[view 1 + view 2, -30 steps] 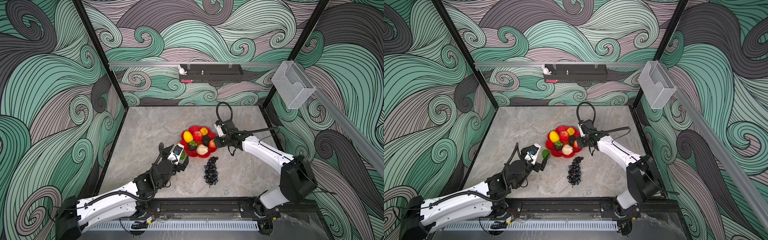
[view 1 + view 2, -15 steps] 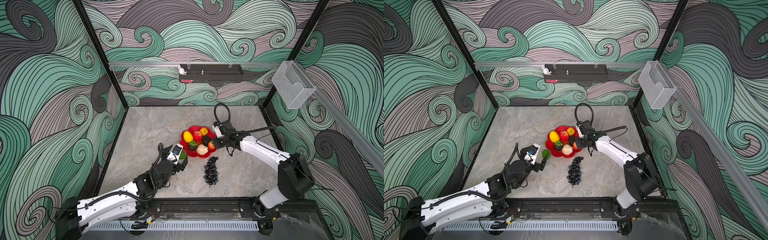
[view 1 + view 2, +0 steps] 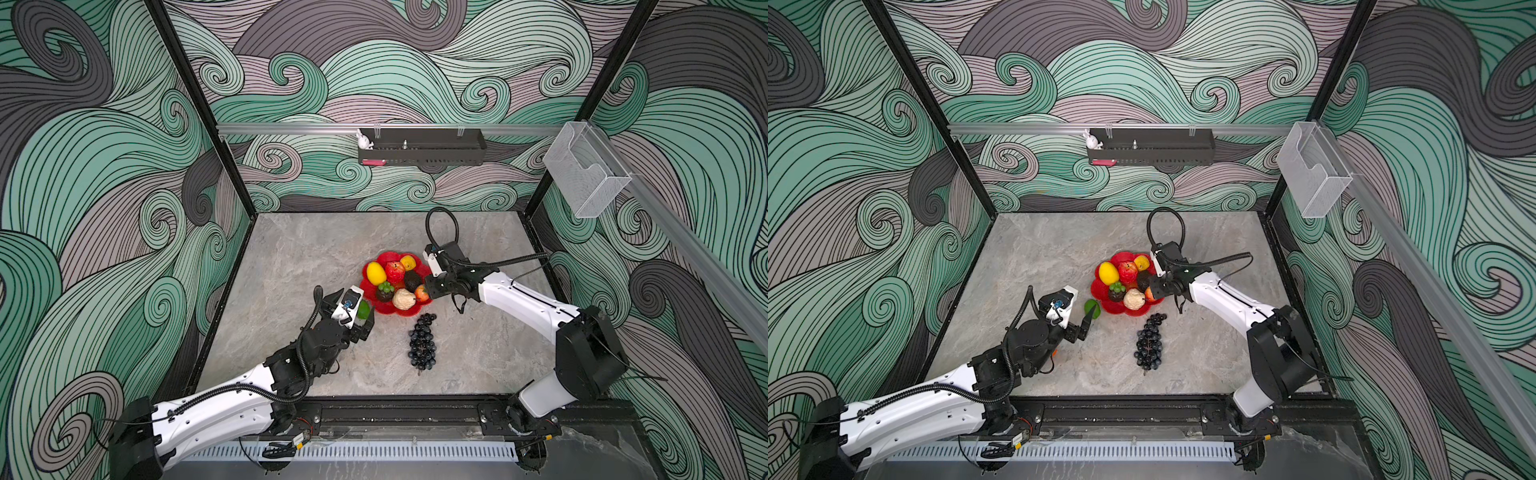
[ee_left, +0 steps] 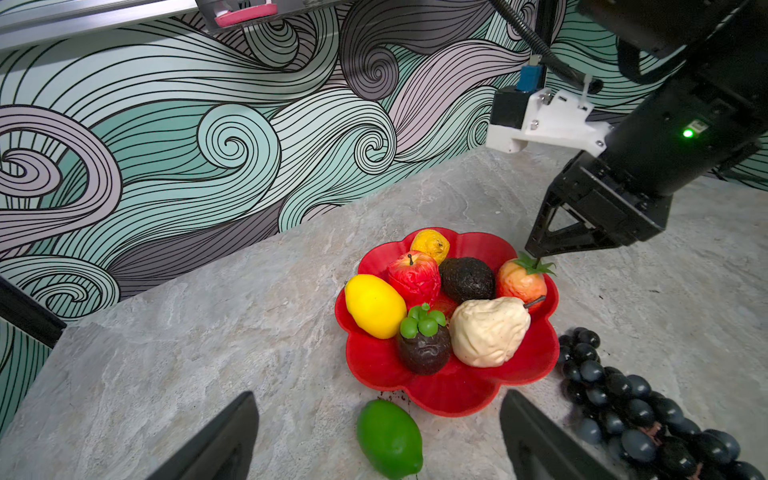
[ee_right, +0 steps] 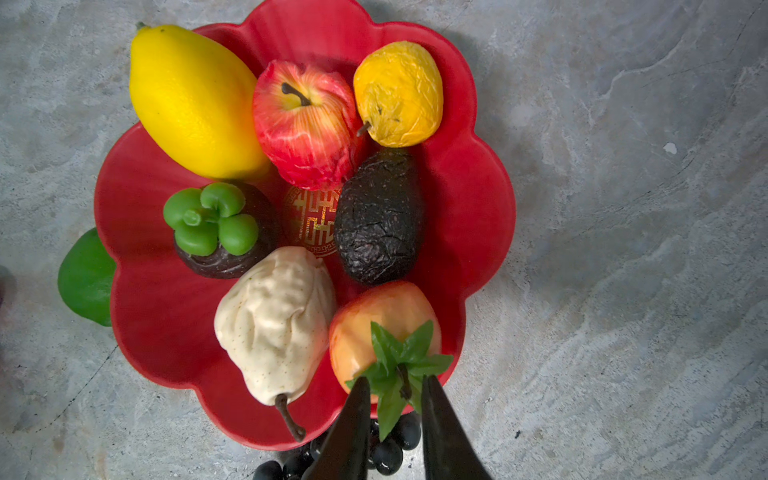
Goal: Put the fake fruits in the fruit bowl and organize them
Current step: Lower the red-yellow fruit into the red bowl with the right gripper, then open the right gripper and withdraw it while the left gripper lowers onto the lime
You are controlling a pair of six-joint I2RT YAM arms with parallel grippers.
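the glossy red, flower-shaped fruit bowl [image 5: 478,199] sits flat on the grey counter [image 4: 208,353] and holds seven fruits. a yellow lemon [image 5: 191,99], a red apple [image 5: 303,124] with its stem up, and a wrinkled yellow-orange fruit [image 5: 397,93] line one side. a dark crinkled avocado [image 5: 378,220] and a dark mangosteen [image 5: 220,232] with a green cap flank the bowl's middle. a cream pear [image 5: 276,320] lies on its side, touching an orange-pink fruit [image 5: 382,316] with a green leafy top. a green lime [image 4: 388,436] and a dark grape bunch [image 3: 422,340] lie on the counter, each just beside the rim.
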